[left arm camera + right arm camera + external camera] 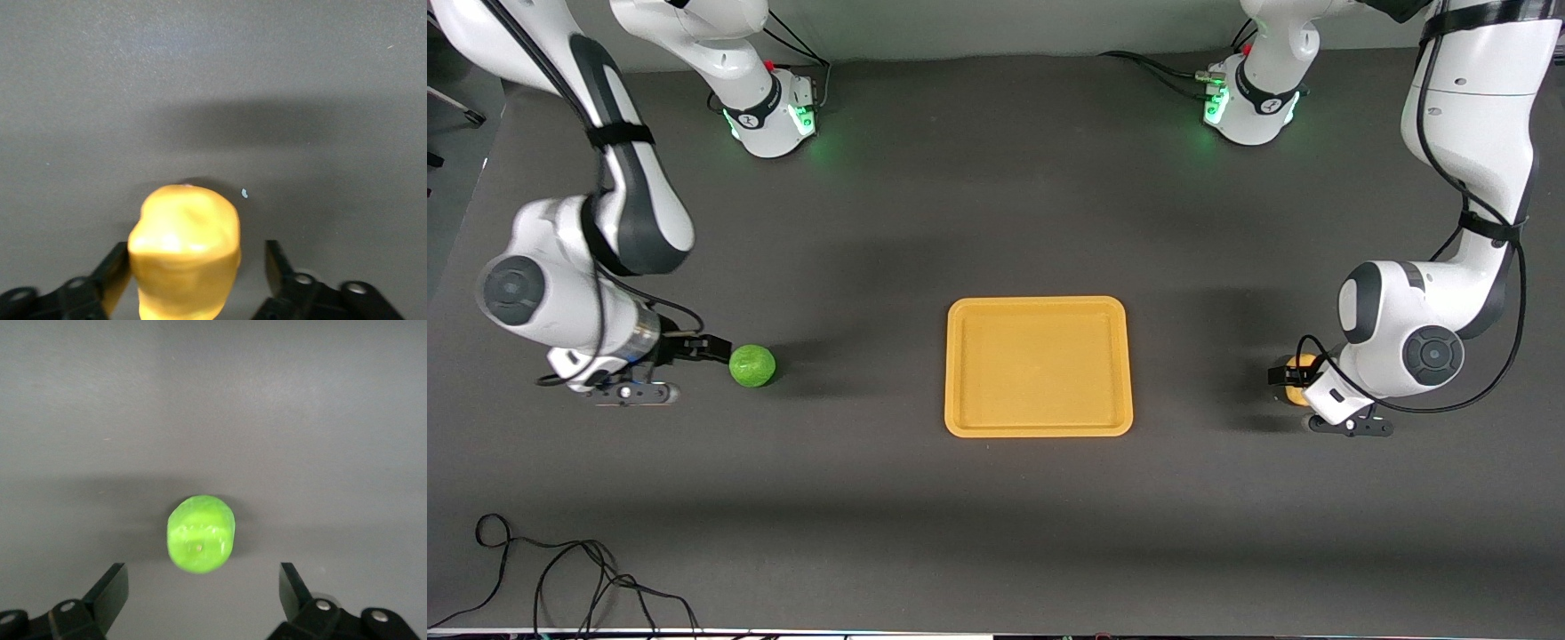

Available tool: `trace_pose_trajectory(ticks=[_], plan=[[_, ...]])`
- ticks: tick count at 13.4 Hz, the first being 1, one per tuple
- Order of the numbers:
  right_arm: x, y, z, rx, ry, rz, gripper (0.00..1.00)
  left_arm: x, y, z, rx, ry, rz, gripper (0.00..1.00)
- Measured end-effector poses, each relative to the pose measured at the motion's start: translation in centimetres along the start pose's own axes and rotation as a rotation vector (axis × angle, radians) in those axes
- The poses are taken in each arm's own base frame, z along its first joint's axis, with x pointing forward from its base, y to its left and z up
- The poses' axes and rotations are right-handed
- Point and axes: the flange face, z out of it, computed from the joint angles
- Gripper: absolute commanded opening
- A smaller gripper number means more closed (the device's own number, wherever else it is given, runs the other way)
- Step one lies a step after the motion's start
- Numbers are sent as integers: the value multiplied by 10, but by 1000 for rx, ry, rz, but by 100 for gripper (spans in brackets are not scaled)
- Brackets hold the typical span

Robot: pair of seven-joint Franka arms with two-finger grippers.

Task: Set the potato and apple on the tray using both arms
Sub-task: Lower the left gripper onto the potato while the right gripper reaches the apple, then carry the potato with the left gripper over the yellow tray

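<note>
Tray (1039, 366) lying mid-counter, empty. Left gripper (193, 267) straddling the potato (185, 250) at its end, jaws open, one touching; right gripper (200, 587) hanging over the apple (200, 534), jaws wide. Descend centred before closing.

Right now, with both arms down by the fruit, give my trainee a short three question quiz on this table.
1. True or false: the tray already holds a fruit.
2. Which fruit sits between the left gripper's fingers? A apple, B potato.
3. Fill in: the right gripper is ___ around the apple.

Key:
1. False; the tray holds nothing.
2. B; the potato sits between the open fingers, touching one, a gap at the other.
3. Open; neither finger touches it.
</note>
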Motion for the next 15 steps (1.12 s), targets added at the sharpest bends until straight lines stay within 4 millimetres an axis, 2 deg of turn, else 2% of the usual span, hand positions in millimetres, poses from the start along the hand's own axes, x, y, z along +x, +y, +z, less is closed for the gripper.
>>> trace_pose_trajectory(ticks=[1,2,4,5,6,8,10,11,12,13,15], plan=[[-4,2,20,3,12,2,100,0,1,-1,0,2,1,38],[-7,4,38,5,18,5,100,1,3,-3,0,6,5,31],[-11,5,65,8,23,8,100,1,8,-15,1,15,6,26],[-12,5,74,9,20,8,100,0,11,-28,4,11,8,26],[-12,5,78,9,17,8,100,-4,16,-50,8,-3,12,26],[-12,6,80,11,18,11,100,-16,35,-112,5,-28,7,26],[-12,6,82,22,13,25,100,-34,74,-176,-34,-31,-29,26],[-13,6,85,29,7,34,100,-44,103,-200,-41,-28,-53,26],[-13,6,88,32,2,38,100,-52,136,-214,-40,-25,-77,26],[-14,6,92,34,-2,41,96,-59,171,-220,-37,-20,-99,26],[-14,6,103,36,-6,43,69,-70,226,-215,-31,-17,-133,26]])
